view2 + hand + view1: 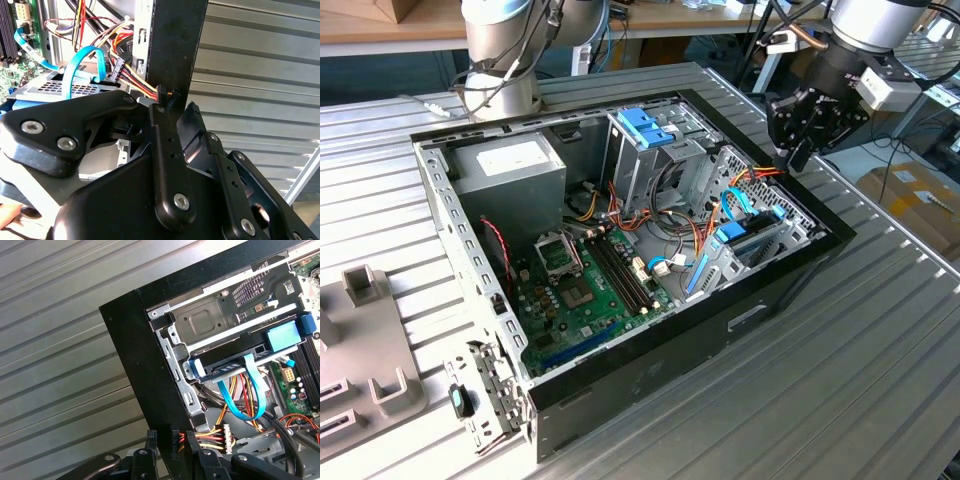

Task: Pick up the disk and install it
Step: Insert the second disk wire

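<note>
The disk [752, 233] sits inside the open computer case [650, 375], slid into a metal bay near the case's wall on the exterior view's right. Its light-blue rails [196, 368] frame it in the first wrist view, where the disk [225, 359] lies under a grey metal tray. A blue data cable [250, 390] curves out from it. My gripper [798, 158] hovers above the middle of the case's edge on the exterior view's right, apart from the disk. It is partly open with nothing in it. In both wrist views the gripper [177, 102] [163, 436] hangs right at the black case wall.
A motherboard [585, 285], a grey power supply [510, 165] and a drive cage with a blue latch [645, 125] fill the case. Orange and yellow wires [210, 440] run below the bay. A second arm's base [500, 60] stands behind. Grey fixtures [365, 350] lie on the ribbed table.
</note>
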You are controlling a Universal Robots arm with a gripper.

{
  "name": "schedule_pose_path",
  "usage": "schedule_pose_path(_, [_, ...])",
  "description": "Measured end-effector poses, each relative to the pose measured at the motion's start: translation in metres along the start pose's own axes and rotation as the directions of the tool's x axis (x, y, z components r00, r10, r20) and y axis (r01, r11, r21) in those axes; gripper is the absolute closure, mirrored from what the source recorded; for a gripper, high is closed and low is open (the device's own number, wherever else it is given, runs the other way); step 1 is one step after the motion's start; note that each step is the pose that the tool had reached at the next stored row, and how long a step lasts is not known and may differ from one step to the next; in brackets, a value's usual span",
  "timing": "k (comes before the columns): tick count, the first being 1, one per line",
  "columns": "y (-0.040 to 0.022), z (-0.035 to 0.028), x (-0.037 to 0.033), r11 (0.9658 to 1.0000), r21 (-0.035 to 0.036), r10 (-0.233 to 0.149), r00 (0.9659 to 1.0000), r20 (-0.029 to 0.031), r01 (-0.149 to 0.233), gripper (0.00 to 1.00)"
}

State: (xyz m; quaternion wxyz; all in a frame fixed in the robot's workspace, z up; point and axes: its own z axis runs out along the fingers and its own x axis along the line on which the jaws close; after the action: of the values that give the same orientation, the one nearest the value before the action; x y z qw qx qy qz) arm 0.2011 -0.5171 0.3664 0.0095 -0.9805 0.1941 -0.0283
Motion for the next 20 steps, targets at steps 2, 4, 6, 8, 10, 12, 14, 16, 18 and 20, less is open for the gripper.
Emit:
schedule_pose_path(2, [0.0, 0.0, 0.0, 1.0, 0.0, 0.0, 1.0, 0.0, 0.0, 0.64])
schedule_pose_path(4, [0.0, 0.0, 0.0, 1.0, 0.0, 0.0, 1.0, 0.0, 0.0, 0.66])
schedule_pose_path(6, [0.0, 0.0, 0.0, 1.0, 0.0001, 0.0, 1.0, 0.0, 0.0, 0.73])
schedule_pose_path(8, [0.0, -0.0001, 0.0, 1.0, 0.0, 0.0, 1.0, 0.0, 0.0, 0.73])
schedule_pose_path(10, [0.0, -0.0001, 0.0, 1.0, 0.0, 0.0, 1.0, 0.0, 0.0, 0.73])
schedule_pose_path(12, [0.0, -0.0002, 0.0, 1.0, 0.0, 0.0, 1.0, 0.0, 0.0, 0.73])
schedule_pose_path(14, [0.0, -0.0002, 0.0, 1.0, 0.0, 0.0, 1.0, 0.0, 0.0, 0.73])
schedule_pose_path(16, [0.0, -0.0002, 0.0, 1.0, 0.0, 0.0, 1.0, 0.0, 0.0, 0.73])
schedule_pose_path(18, [0.0, -0.0002, 0.0, 1.0, 0.0, 0.0, 1.0, 0.0, 0.0, 0.73])
schedule_pose_path(20, [0.0, -0.0003, 0.0, 1.0, 0.0, 0.0, 1.0, 0.0, 0.0, 0.84])
